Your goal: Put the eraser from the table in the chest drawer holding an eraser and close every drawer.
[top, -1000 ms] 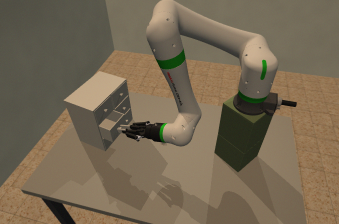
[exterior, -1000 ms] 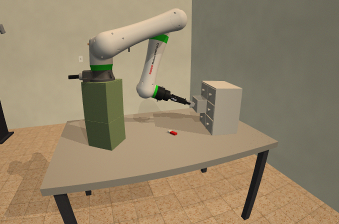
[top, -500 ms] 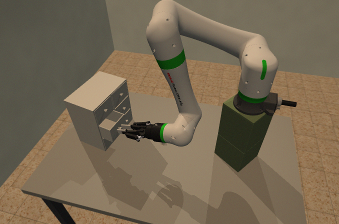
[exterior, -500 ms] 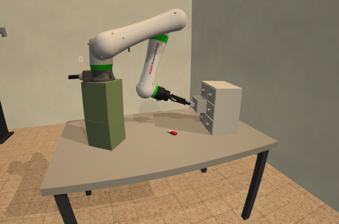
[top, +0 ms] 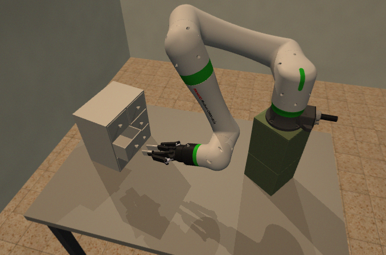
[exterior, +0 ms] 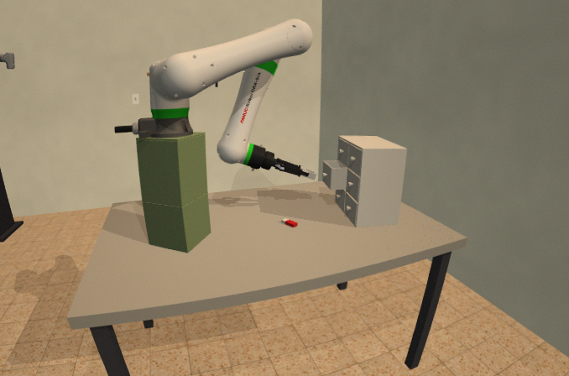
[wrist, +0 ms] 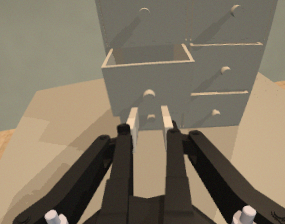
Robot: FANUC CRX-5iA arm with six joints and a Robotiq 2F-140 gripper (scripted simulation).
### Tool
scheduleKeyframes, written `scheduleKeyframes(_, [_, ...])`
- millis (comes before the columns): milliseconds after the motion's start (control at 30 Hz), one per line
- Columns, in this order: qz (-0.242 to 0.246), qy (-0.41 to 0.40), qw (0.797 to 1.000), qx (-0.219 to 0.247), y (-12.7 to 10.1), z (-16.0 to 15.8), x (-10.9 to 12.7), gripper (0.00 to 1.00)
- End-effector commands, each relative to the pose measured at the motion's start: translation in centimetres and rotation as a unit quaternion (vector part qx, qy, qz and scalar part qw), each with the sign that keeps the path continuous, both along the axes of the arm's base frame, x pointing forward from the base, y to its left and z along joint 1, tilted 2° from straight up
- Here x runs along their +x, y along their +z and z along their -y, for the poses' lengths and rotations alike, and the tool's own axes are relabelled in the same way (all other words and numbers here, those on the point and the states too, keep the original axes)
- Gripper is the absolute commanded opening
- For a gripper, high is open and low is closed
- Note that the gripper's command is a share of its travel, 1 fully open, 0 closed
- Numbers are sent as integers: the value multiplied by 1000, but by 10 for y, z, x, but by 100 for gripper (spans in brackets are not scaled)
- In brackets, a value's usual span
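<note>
The pale grey chest point(top: 97, 138) point(exterior: 378, 185) point(wrist: 168, 31) stands upright on the table. Its middle-row drawer, on the left in the wrist view, is pulled out point(top: 131, 151) point(exterior: 336, 175) point(wrist: 124, 86); the other drawers look closed. No object shows in the visible part of its inside. My gripper point(top: 144, 149) point(exterior: 313, 174) point(wrist: 149, 116) is open a little, with nothing between the fingers. Its tips are a short way in front of this drawer's knob point(exterior: 325, 174) point(wrist: 149, 93). The red and white eraser point(exterior: 290, 223) lies on the table; it does not show in the other views.
The green pedestal point(top: 269, 156) point(exterior: 172, 177) bears the arm on the table point(top: 64, 210) point(exterior: 249, 265). The wall is behind the chest. The lower left drawer's knob point(wrist: 151, 118) shows beneath the pulled-out drawer.
</note>
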State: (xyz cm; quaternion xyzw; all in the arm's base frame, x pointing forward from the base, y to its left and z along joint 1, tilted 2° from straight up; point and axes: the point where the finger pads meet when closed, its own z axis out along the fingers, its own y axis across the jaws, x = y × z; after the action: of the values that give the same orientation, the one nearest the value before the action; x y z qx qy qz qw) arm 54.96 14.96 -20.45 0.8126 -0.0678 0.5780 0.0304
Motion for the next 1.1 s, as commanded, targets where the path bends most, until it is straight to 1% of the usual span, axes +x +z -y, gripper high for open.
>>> scheduleKeyframes(0, [0, 0, 1000, 0, 0, 0, -1, 20])
scheduleKeyframes(133, [0, 0, 1000, 0, 2, -1, -5, 20])
scheduleKeyframes(333, [0, 0, 1000, 0, 13, -5, -33, 20])
scheduleKeyframes(400, [0, 0, 1000, 0, 13, -5, -33, 20])
scheduleKeyframes(567, [0, 0, 1000, 0, 19, -7, -49, 20])
scheduleKeyframes(967, [-8, 0, 1000, 1, 21, -7, -52, 20])
scheduleKeyframes(1067, [-21, 1, 1000, 3, 23, -8, -54, 20])
